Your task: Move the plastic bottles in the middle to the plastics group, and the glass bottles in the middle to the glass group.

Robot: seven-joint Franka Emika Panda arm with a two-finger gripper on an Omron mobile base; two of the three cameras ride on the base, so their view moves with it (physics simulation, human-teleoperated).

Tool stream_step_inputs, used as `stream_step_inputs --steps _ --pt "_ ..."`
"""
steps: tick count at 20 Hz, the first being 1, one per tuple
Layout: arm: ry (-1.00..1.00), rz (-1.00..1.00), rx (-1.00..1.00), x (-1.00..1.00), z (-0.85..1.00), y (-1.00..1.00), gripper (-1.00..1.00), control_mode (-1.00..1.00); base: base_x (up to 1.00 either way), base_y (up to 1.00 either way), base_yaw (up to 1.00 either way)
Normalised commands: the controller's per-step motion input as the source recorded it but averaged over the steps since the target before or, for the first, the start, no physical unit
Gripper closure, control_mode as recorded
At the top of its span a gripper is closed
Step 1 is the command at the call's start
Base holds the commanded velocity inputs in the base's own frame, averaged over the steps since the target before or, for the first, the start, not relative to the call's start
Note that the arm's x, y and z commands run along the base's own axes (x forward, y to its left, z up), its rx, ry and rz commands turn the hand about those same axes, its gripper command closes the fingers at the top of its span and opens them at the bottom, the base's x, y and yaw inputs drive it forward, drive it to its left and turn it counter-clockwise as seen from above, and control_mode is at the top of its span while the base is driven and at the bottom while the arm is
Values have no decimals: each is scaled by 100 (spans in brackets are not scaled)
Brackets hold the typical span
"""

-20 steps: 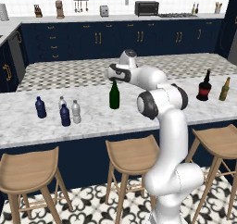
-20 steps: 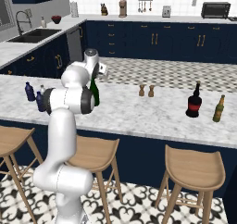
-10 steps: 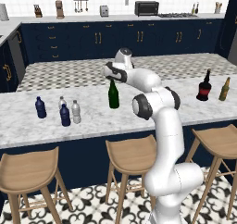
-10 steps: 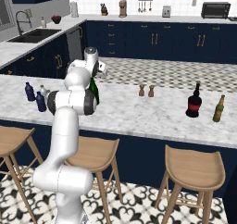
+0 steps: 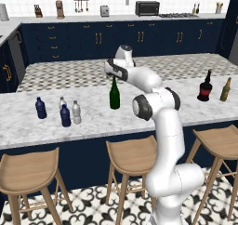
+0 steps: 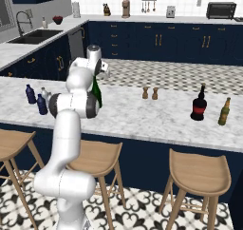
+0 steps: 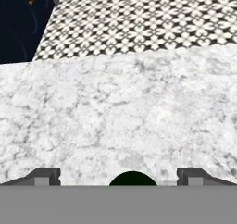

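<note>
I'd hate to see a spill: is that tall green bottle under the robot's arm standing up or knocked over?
Standing upright. The tall green bottle sits on its base on the marble counter, neck pointing straight up.

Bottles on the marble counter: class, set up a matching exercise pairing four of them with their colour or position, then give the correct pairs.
Column 1:
1. tall green bottle
2. squat red-labelled bottle
3. slim amber bottle
4. navy bottle

Column 2:
A. farthest left
B. farthest right
C. under the gripper
D. just left of the amber one

Pairs: 1-C, 2-D, 3-B, 4-A
</note>
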Motion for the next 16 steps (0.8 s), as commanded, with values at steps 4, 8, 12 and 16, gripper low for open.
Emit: stream_step_inputs --steps 4,8,12,16 --pt "0 0 0 -19 -27 0 -100 -100 0 0 0" --pt "0 0 0 -2 -40 0 -100 -100 0 0 0" --pt "-1 0 0 0 -30 0 100 -100 0 0 0" --pt "0 0 0 -5 -35 -4 100 -100 0 0 0"
